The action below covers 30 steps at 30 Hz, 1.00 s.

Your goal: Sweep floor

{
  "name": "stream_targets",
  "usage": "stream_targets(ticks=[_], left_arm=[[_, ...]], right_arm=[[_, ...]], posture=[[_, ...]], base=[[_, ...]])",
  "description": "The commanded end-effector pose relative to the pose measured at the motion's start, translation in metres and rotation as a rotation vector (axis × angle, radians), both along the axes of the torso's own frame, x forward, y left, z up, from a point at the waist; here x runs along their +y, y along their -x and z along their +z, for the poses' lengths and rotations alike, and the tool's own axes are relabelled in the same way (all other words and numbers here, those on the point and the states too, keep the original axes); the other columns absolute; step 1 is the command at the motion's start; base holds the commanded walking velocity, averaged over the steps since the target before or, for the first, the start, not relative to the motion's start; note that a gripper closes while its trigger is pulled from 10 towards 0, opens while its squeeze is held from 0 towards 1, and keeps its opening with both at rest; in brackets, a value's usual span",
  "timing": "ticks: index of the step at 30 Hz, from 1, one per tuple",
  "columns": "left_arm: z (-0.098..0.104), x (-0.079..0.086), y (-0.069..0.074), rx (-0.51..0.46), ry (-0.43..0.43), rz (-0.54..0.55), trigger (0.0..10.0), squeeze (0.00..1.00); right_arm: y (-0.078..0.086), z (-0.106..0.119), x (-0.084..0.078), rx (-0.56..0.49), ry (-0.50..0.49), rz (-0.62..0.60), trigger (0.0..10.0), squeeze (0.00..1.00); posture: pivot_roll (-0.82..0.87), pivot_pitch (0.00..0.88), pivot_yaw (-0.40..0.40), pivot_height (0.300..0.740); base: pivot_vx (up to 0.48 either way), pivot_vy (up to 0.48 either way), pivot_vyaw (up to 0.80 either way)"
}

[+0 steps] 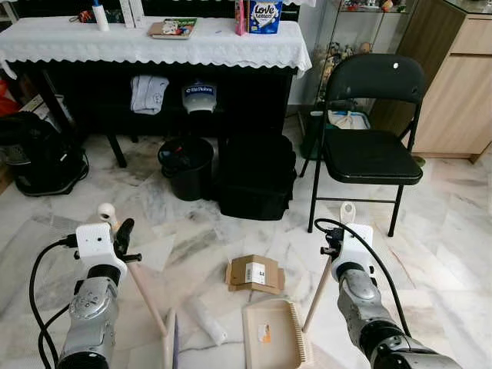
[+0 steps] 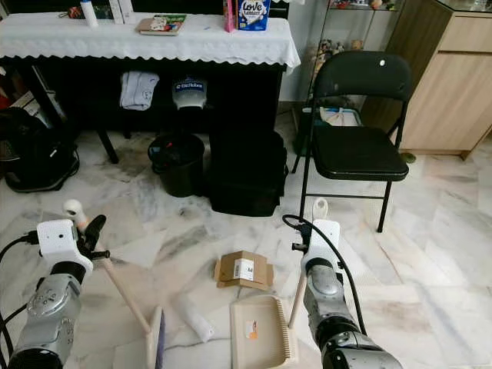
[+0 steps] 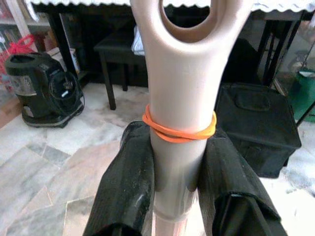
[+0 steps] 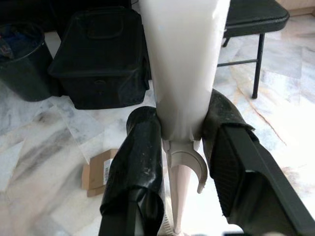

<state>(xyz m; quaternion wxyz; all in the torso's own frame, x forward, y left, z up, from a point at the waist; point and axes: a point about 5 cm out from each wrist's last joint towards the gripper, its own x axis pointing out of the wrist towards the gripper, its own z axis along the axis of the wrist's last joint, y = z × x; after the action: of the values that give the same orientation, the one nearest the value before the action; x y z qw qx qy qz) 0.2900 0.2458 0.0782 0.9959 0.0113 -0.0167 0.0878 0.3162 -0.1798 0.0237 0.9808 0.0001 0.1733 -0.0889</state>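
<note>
Marble floor underfoot, flattened cardboard box lying just ahead of the dustpan, and both jaws are clamped high on light, stiff handles, left gripper on the broom, right gripper steadying the pan.

A long table draped in a white lace-edged cloth stands at the back. On it lie a book, a blue "Love Letters" box and a white bottle. Under the table hang a folded white garment and a clear plastic container with a blue label. In front of the table, on the marble floor, sit a black bucket and, just beside it, a black fabric case. A black folding chair stands at the table's right end, with a wooden cabinet beyond it. A black appliance with a coiled cord rests near the table's left end.
</note>
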Motion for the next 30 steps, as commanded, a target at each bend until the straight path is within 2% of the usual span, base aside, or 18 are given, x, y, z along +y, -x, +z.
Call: stream_targets(ticks=[1, 10, 12, 20, 25, 26, 27, 28, 30], left_arm=[[0.007, 0.003, -0.003, -0.042, 0.001, 0.017, 10.0, 0.00], [0.007, 0.004, -0.002, -0.054, -0.003, 0.027, 10.0, 0.00], [0.004, 0.003, -0.002, -0.046, 0.020, 0.008, 10.0, 0.00], [-0.004, 0.005, 0.000, -0.001, 0.098, -0.001, 10.0, 0.00], [-0.012, 0.007, -0.001, 0.039, 0.188, 0.010, 10.0, 0.00], [-0.013, 0.007, -0.001, 0.039, 0.217, 0.012, 10.0, 0.00], [-0.014, 0.004, -0.002, 0.040, 0.287, -0.005, 10.0, 0.00], [-0.014, 0.004, -0.002, 0.040, 0.287, -0.005, 10.0, 0.00], [-0.014, 0.001, -0.003, 0.035, 0.368, -0.029, 10.0, 0.00]], right_arm=[[-0.003, 0.006, -0.001, -0.039, 0.025, 0.020, 10.0, 0.00], [-0.001, 0.003, 0.000, -0.037, 0.021, 0.017, 10.0, 0.00], [0.001, 0.002, 0.000, -0.042, 0.017, 0.012, 10.0, 0.00], [0.011, -0.014, -0.002, 0.068, 0.016, -0.019, 10.0, 0.00], [0.015, -0.019, -0.004, 0.108, 0.018, -0.039, 10.0, 0.00], [0.015, -0.019, -0.005, 0.109, 0.018, -0.042, 10.0, 0.00], [0.015, -0.018, -0.006, 0.108, 0.014, -0.052, 10.0, 0.00], [0.015, -0.018, -0.006, 0.108, 0.014, -0.052, 10.0, 0.00], [0.014, -0.017, -0.007, 0.107, 0.014, -0.056, 10.0, 0.00]], posture=[[0.10, 0.000, -0.044, 0.740], [0.10, 0.000, -0.043, 0.740], [0.10, 0.000, -0.040, 0.740], [0.11, 0.000, -0.037, 0.740], [0.11, 0.000, -0.038, 0.740], [0.11, 0.000, -0.038, 0.740], [0.11, 0.000, -0.039, 0.740], [0.11, 0.000, -0.039, 0.740], [0.11, 0.000, -0.040, 0.740]], base=[[0.000, 0.000, 0.00], [0.000, 0.000, 0.00], [0.000, 0.000, 0.00], [0.000, 0.000, 0.00], [0.000, 0.000, 0.00], [0.000, 0.000, 0.00], [0.000, 0.000, 0.00], [0.000, 0.000, 0.00], [0.000, 0.000, 0.00]])
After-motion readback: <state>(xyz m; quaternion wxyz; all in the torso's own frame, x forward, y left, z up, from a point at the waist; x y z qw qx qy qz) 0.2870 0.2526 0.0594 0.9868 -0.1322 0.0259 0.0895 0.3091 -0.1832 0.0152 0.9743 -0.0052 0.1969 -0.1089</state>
